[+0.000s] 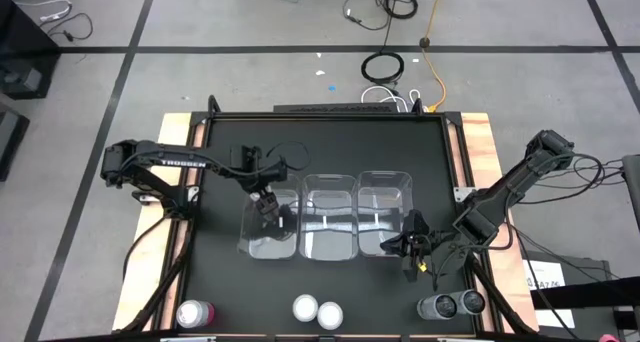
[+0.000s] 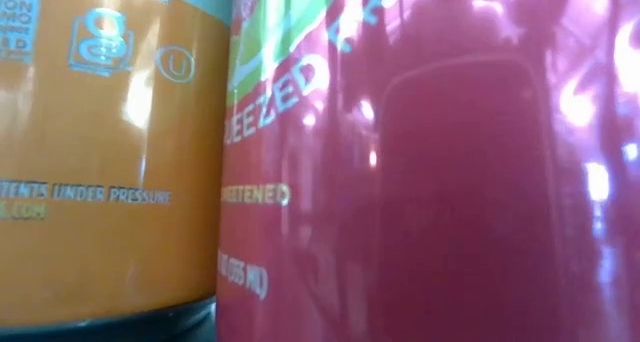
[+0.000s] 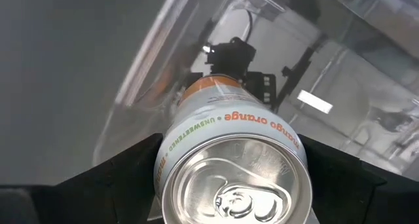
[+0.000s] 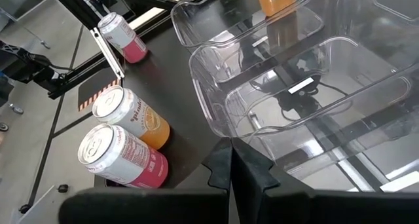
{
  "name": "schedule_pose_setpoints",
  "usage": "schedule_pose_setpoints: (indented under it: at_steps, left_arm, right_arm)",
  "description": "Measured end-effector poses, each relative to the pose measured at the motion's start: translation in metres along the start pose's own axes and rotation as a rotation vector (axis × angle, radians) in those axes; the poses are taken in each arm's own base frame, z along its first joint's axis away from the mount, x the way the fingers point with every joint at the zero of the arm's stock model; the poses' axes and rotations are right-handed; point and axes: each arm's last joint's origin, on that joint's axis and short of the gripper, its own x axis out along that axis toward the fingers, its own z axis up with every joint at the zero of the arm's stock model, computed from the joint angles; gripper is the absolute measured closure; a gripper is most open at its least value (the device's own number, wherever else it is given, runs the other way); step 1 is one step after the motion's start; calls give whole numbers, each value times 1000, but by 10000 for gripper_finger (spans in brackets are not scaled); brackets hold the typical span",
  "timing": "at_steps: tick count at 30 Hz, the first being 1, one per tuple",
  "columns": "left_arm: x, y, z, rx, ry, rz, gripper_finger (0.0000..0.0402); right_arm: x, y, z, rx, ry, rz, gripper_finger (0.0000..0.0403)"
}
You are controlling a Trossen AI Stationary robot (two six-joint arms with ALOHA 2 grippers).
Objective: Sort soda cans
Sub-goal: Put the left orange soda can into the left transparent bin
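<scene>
**Orange can in my left grip, over the first bin**

Orange and silver fill my left wrist view: the mango-orange can sits clamped between my left fingers, its shiny pull-tab top toward the camera, its printed side pointing down into clear plastic.

From the high view, my left gripper hangs over the leftmost clear bin of three set side by side; the middle bin and right bin look bare. My right gripper waits just beside the right bin's near corner, jaws shut on nothing. Along the table's near edge stand a red can, a pair of white-topped cans touching each other, and two dark grey cans close together.

The low view is blocked by that touching pair, an orange side against a red side.

My right wrist view shows the same pair, the far red can, and my held can's orange body through the bin walls.

I judge this the placing step for the first can: next I must lower it upright onto the bin floor, then spread my fingers and lift clear without tipping it.
</scene>
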Motion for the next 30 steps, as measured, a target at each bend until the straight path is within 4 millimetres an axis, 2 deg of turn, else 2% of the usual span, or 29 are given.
schedule_pose_setpoints:
  at_steps: [20,30]
  left_arm:
    - [-1,-1,1,-1,-18,-9,80]
    - [7,0,-2,-2,-18,-12,80]
  right_arm:
    - [0,0,0,2,0,1,403]
    - [0,0,0,2,1,1,403]
